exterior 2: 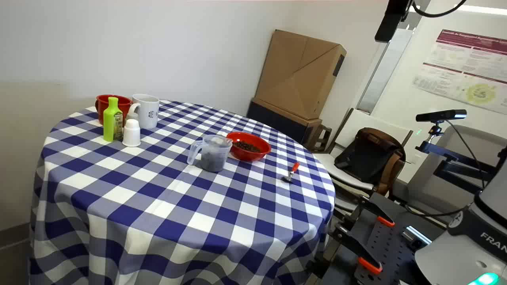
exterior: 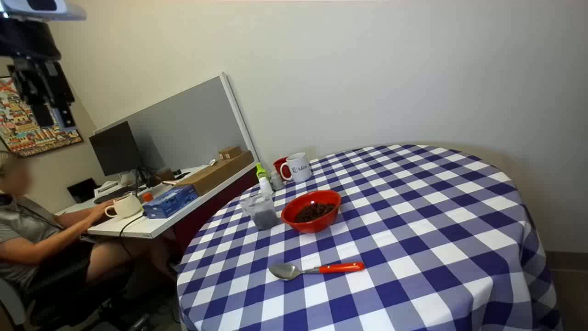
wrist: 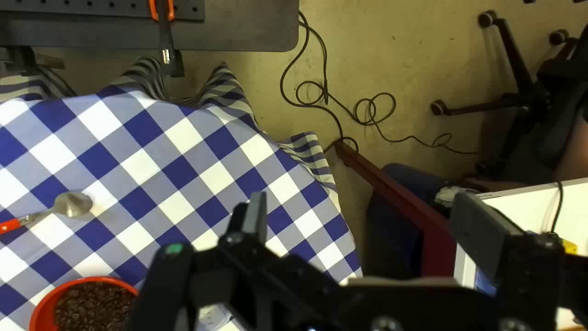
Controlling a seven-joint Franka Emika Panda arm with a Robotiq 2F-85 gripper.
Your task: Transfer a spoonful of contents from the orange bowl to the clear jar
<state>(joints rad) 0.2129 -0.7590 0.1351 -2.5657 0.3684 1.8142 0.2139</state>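
While the gripper (wrist: 367,223) hangs jaws wide, the clear jar (exterior 2: 216,154) — seemingly dark inside — stands beside the orange bowl (exterior: 316,225), spoon (exterior: 322,269) lying nearby.

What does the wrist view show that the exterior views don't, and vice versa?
Only the wrist view: the tangled cable on the floor. Only the exterior views: the white mug, red mug and green bottle. Shared: the orange bowl with dark beans, the red-handled spoon and the checkered tablecloth. The clear jar is plain in both exterior views; the wrist view may catch a sliver.
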